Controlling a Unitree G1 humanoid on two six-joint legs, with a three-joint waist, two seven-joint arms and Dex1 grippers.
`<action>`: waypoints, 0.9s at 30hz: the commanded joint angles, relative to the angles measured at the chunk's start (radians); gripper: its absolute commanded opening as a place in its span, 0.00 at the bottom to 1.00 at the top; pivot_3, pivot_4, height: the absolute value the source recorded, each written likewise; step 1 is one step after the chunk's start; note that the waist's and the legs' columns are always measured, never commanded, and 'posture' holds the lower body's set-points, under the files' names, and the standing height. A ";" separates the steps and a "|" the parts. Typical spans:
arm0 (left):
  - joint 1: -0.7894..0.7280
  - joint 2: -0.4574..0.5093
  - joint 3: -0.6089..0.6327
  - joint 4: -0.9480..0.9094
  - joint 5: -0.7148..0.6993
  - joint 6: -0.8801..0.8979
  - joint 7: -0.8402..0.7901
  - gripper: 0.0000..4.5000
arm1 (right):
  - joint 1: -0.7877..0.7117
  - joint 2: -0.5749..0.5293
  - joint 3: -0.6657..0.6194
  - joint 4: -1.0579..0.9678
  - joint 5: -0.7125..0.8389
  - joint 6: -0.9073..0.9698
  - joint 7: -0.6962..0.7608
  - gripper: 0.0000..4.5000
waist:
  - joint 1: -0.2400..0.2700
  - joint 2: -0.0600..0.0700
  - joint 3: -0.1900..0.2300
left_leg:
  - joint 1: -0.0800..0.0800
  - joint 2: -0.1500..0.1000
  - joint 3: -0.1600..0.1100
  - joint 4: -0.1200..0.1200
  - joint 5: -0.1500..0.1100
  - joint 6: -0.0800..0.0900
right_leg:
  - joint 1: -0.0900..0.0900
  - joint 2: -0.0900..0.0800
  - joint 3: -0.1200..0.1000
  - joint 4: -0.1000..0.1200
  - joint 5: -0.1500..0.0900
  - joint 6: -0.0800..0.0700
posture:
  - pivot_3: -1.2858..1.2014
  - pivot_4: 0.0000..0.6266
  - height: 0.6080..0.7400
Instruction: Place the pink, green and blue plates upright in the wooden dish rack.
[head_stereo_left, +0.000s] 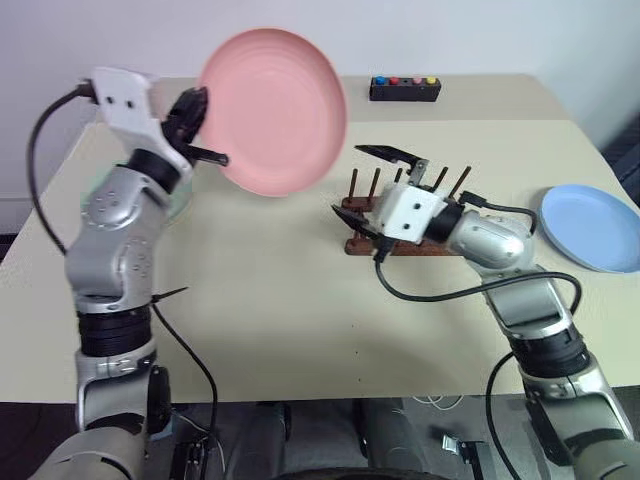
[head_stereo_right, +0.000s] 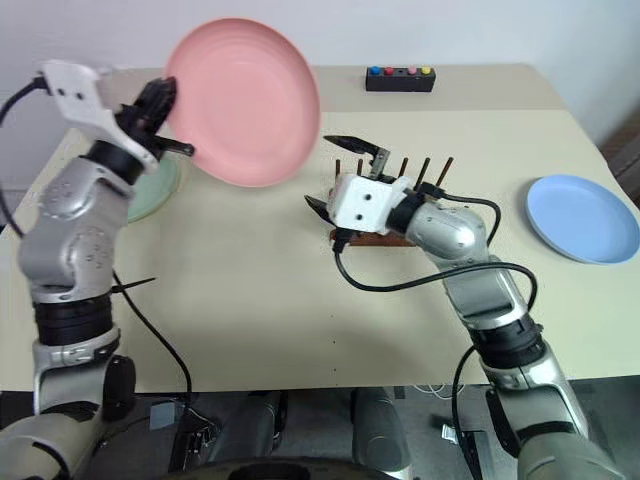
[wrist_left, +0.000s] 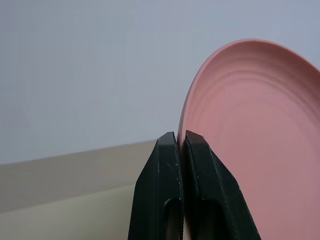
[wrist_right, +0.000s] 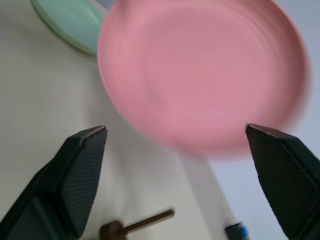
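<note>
**Pink plate up in the air, rack off to its right**

The pink plate (head_stereo_left: 272, 110) is pinched by its rim in the left gripper (head_stereo_left: 200, 128), whose fingers are clamped flat against the edge. It's held clear of the table (head_stereo_left: 260, 300), nearly on edge, face turned toward the right arm.

The wooden dish rack (head_stereo_left: 400, 215) sits lower and to the robot's right of the plate, its long axis running left to right, pegs pointing up. The right gripper (head_stereo_left: 372, 190) is moving just in front of the rack with fingers spread wide and nothing held; the plate lies straight ahead of it, between the fingertips' line of sight.

So probably either a handover or a straight drop into the pegs is coming. The plate's disc would need to be set crosswise to the rack's bars.

The green plate (head_stereo_right: 155, 190) and blue plate (head_stereo_left: 592, 226) are still lying flat on the table.
</note>
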 joint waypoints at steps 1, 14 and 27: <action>-0.046 -0.015 -0.024 -0.061 0.031 -0.007 0.031 0.01 | -0.026 0.010 0.031 0.014 -0.073 -0.050 -0.026 1.00 | 0.000 0.000 0.000 | 0.000 0.000 0.000 0.000 0.000 0.000 | 0.000 0.000 0.000 0.000 0.000 0.000 | 0.52 0.24 1.00; -0.093 -0.106 -0.063 -0.081 0.015 0.029 0.035 0.00 | -0.082 0.025 0.077 0.145 -0.257 -0.145 -0.094 0.87 | -0.002 0.000 0.000 | 0.000 0.000 0.000 0.000 0.001 -0.001 | 0.000 0.000 0.000 0.001 0.000 0.000 | 0.52 0.24 1.00; -0.104 -0.174 -0.031 -0.067 -0.025 0.043 0.053 0.00 | -0.072 0.015 0.075 0.150 -0.383 -0.217 -0.169 0.01 | -0.002 0.000 0.000 | 0.001 0.000 0.000 0.001 0.001 -0.001 | 0.000 0.000 0.000 0.001 0.000 0.000 | 0.52 0.24 1.00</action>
